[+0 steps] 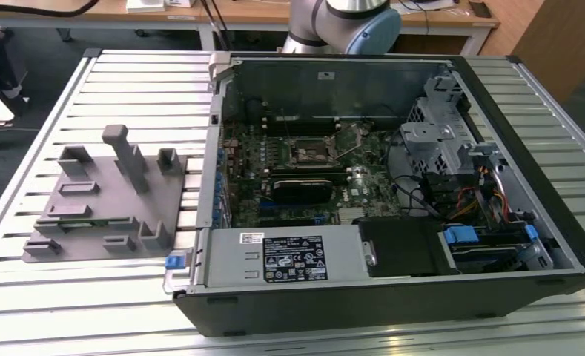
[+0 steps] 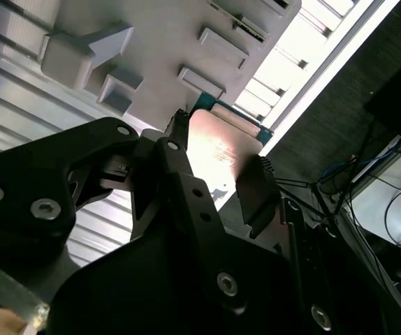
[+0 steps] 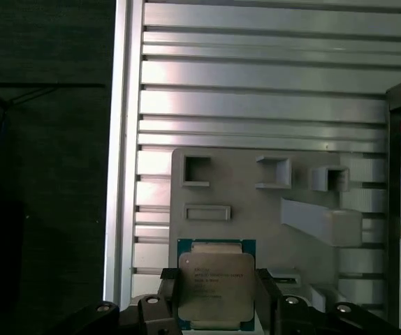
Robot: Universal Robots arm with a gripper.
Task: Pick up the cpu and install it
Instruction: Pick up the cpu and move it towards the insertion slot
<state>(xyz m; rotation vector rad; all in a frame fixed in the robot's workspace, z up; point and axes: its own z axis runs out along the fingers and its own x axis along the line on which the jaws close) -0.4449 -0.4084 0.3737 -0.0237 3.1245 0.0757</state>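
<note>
Being held between the two black fingers (image 3: pixel 169 301) of the gripper (image 3: pixel 216 296), the cpu (image 3: pixel 216 279) is pinched by two opposite edges. The jaws are closed onto it to just its width, nothing else in them. Silvery lid with print is turned to the first wrist view; a green board rim is seen around the lid. In the second wrist view the same chip is seen edge-on-ish between one finger and the other pad, lid glaring pale.

Grey fixture (image 3: pixel 256 209) is seen behind the cpu in both wrist views, with its empty pockets and a ramp-shaped post. Whether the chip touches the fixture cannot be told.

Exterior view: grey fixture is laid on the slatted metal table (image 1: pixel 124 81), at 9 o'clock of the open computer case (image 1: pixel 391 311), on the exterior view's left, just beside the case wall. A green memory stick (image 1: pixel 84 221) is slotted in the fixture at its 7 o'clock side.

Inside the case, the motherboard (image 1: pixel 262 148) is laid flat; a square socket frame (image 1: pixel 307 153) is seen near board centre. Power supply box (image 1: pixel 282 256) with label is placed at 6 o'clock of the case, metal drive cage (image 1: pixel 440 126) at 3 o'clock. Arm base (image 1: pixel 342 22) is seen at 12 o'clock, behind the case.
</note>
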